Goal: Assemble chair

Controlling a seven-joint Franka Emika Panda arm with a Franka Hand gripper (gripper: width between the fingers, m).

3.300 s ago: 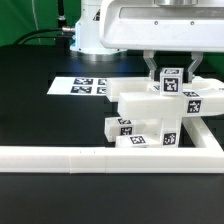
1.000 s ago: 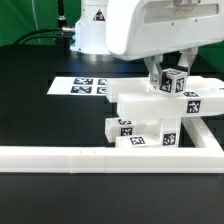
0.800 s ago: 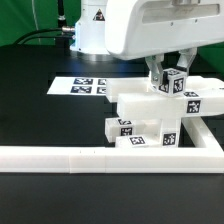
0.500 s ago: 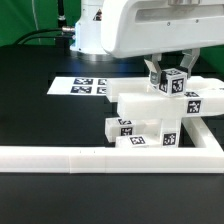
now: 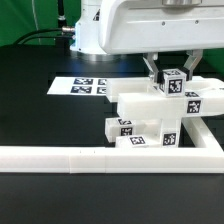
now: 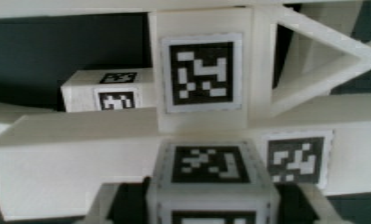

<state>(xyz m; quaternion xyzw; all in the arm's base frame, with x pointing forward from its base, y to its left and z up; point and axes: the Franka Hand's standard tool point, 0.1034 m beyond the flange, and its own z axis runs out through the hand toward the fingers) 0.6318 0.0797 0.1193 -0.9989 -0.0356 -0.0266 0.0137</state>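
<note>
The two dark fingers (image 5: 153, 72) stand either side of an upright square post (image 5: 171, 82), and from where I stand the gripper (image 5: 170, 74) looks clenched on it: in the wrist view the tagged post (image 6: 208, 165) fills the whole gap between the fingers (image 6: 114, 205), with no daylight on either side. The hold is up near the post's top end, on two opposite flat faces, just above the wider pieces below.

That post rises out of the chair (image 5: 150, 115), which is only partly built: a chunky stack of white pieces with a flat slab (image 5: 135, 100) jutting toward the exterior view's left and tagged blocks under it. The stack sits in the corner of the long white border rail (image 5: 90, 157), touching it on the exterior view's right. The marker board (image 5: 85, 86) lies flat behind, apart from the chair, on the black table (image 5: 40, 120).

I'd judge these parts light, rigid and hollow-looking plastic, not fragile, but smooth enough to slip in a loose pinch. The flat sides of the post are the sensible place to take hold, squarely across, so it cannot twist. How firmly the post is seated in the pieces below I cannot tell, as the joint is hidden
</note>
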